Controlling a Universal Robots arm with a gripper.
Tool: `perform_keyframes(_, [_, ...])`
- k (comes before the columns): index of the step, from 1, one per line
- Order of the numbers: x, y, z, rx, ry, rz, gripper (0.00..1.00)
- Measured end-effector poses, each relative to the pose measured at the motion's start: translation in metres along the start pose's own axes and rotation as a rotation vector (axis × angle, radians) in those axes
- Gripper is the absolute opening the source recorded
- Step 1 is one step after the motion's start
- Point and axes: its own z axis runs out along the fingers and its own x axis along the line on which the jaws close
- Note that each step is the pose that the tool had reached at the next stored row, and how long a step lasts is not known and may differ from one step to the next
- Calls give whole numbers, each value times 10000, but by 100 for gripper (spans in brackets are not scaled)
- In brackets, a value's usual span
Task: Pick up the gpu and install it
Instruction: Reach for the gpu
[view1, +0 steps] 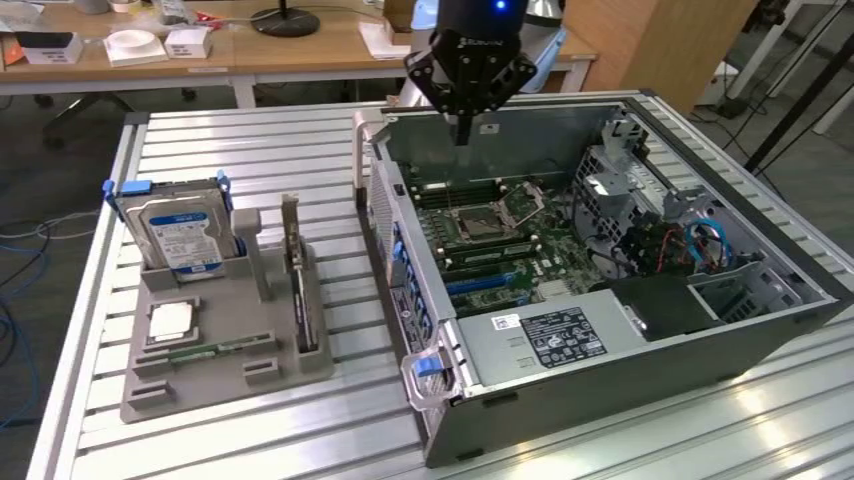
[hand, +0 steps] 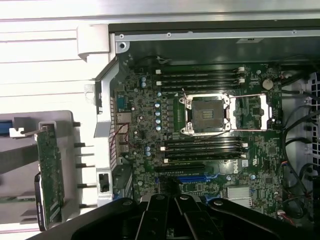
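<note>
End effector (view1: 462, 138): closed, empty, above rear of open PC case (view1: 747, 330). Gpu (view1: 296, 275): upright on edge in grey holder (view1: 220, 375) on table (view1: 240, 140), outside case, well apart from end effector, toward exterior view's left; hard drive (view1: 180, 235) farther from it.

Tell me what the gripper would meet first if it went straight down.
The gripper would likely meet the motherboard in the open computer case, near its expansion slots; depth unclear.

A hard drive (view1: 180, 235) stands in a grey holder (view1: 214, 372) beside an open computer case (view1: 681, 375).
</note>
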Motion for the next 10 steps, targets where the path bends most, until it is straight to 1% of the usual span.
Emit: perform_keyframes(10, [62,-5,-2,0,0,0,11])
